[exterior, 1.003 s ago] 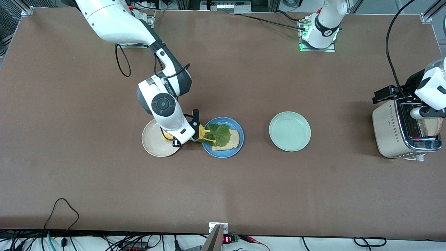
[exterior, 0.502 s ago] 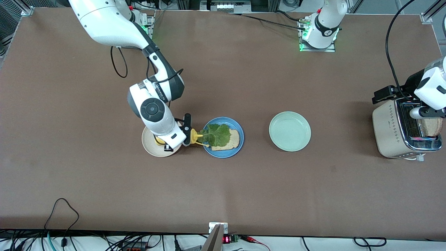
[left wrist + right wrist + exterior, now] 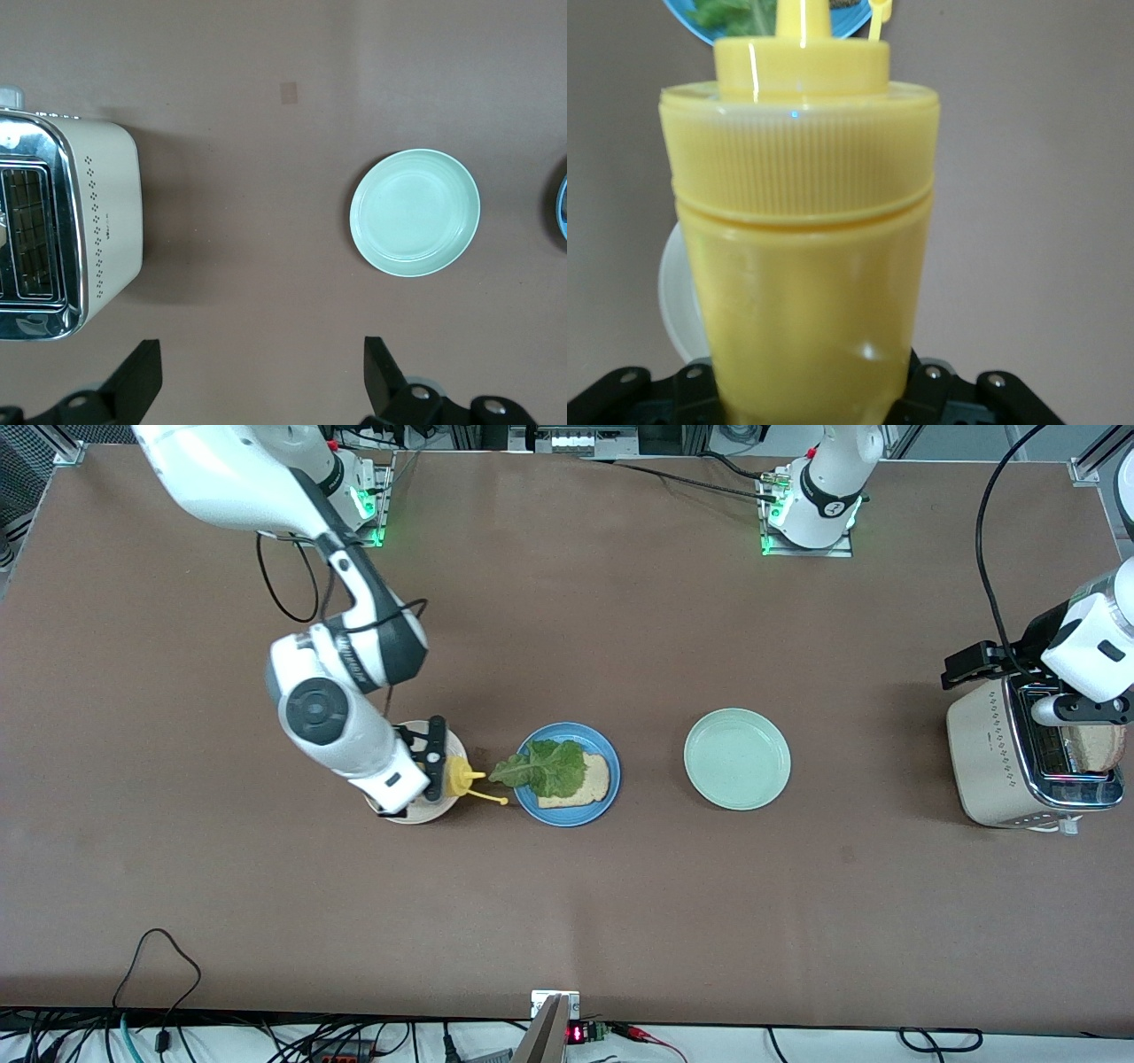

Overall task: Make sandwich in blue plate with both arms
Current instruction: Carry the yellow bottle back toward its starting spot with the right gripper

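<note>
front view: high over the table [image 3: 620,921], facing the two arm bases along its top edge; takes in the whole tabletop from well off.
left wrist view: looks straight down from well above; takes in the toaster [image 3: 62,226], the pale green plate [image 3: 415,212] and a sliver of the blue plate [image 3: 562,199].
right wrist view: very close, filled by the yellow squeeze bottle [image 3: 802,248]; blue plate with lettuce leaf [image 3: 726,13] at one edge, beige plate [image 3: 675,301] beneath.
shared, front and left wrist: toaster [image 3: 1001,757], pale green plate [image 3: 737,759].
shared, front and right wrist: yellow squeeze bottle [image 3: 459,777], blue plate [image 3: 567,815], lettuce leaf [image 3: 545,766], beige plate [image 3: 416,815].

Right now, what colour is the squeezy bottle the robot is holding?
Yellow. The squeeze bottle shows best in the right wrist view.
</note>
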Robot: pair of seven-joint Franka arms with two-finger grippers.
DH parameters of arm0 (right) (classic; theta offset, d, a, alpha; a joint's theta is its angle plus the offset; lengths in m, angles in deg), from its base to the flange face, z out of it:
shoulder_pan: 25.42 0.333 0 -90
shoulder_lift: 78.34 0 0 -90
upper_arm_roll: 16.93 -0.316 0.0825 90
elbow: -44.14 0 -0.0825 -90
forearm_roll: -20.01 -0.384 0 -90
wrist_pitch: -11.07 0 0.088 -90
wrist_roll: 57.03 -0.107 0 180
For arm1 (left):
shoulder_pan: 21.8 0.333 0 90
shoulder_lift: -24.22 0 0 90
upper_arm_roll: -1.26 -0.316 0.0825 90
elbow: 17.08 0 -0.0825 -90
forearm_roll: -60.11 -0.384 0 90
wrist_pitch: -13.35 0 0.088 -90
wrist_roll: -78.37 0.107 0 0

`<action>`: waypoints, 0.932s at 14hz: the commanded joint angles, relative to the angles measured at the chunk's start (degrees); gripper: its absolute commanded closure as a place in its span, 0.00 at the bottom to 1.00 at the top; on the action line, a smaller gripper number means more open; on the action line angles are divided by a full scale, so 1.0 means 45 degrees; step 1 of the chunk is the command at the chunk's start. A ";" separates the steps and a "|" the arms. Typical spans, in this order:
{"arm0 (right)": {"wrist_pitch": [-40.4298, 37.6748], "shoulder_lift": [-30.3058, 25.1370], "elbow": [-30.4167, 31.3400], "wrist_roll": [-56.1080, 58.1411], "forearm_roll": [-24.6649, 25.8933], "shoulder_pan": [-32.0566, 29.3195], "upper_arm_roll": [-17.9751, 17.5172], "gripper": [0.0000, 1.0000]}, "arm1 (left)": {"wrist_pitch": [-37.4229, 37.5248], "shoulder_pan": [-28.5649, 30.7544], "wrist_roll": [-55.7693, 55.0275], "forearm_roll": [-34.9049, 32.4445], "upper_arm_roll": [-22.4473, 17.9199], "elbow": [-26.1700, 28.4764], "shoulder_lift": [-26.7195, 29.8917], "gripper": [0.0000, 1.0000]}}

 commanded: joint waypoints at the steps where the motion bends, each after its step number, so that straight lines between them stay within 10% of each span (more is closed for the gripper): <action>1: -0.1101 -0.1184 0.0441 0.1784 -0.1122 -0.2349 -0.1346 1.00 | -0.0047 0.0000 0.0253 -0.0208 0.0097 0.0129 0.0255 0.00; 13: -0.4326 -0.2750 0.2374 1.2252 -0.5300 -0.9068 -0.2013 1.00 | -0.0067 0.0020 0.0331 -0.0130 0.0078 -0.0144 -0.0135 0.00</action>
